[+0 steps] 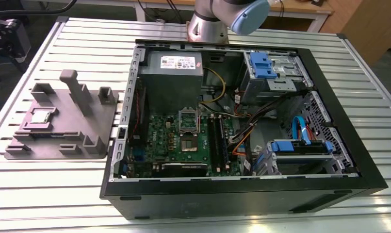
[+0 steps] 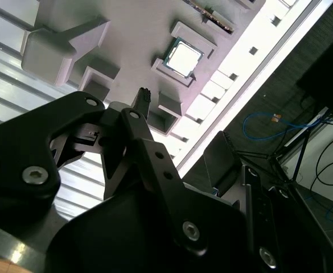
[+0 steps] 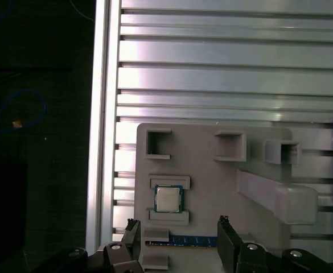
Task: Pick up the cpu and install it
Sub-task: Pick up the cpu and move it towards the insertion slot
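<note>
While the gripper (image 3: 177, 226) hangs open over the grey holder (image 3: 206, 187), with nothing between its two black fingers (image 3: 227, 239), nothing is secured yet. The nearest hazard sits right at the fingertips: a blue-edged strip (image 3: 183, 242) lies in its slot just beside them, and a descent that strays could land a finger on it. A little beyond, the cpu (image 3: 168, 199) lies flat in its pocket, silver top up, boxed by a raised lip on two opposite sides and bare on the other two. In the first wrist view it sits closer to one finger than the other, so I judge an uncentred close would push the chip sideways against the pocket or tip it up on one edge. It is thin, and a shallow pinch may let it slip. Farther off across the slatted table (image 1: 53, 194), the open computer case (image 1: 247, 199) holds the green motherboard (image 1: 163, 141) with its socket (image 1: 187, 143). A chip carried tilted or turned the wrong way would likely seat badly there, and the loose cables (image 1: 247, 126) beside the board could snag the arm.
</note>
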Robot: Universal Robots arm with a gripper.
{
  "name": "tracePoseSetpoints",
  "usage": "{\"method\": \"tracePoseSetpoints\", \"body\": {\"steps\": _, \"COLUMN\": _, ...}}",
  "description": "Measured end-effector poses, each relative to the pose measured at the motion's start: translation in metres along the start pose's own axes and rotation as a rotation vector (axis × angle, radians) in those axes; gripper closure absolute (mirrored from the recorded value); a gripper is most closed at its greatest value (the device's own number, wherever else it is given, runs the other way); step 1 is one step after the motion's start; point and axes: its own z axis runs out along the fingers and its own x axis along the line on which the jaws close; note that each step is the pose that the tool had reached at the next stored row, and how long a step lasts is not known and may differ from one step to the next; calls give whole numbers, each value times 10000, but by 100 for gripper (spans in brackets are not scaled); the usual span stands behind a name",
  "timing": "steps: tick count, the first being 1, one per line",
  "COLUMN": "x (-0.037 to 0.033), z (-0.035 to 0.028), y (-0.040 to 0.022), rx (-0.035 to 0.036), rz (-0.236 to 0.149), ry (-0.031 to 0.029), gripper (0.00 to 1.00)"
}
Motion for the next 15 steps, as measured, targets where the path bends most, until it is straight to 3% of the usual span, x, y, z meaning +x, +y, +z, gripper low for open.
{"method": "tracePoseSetpoints", "body": {"steps": 15, "x": -1, "z": 27, "y": -16, "rx": 0, "rz": -1, "ry": 0, "gripper": 35}}
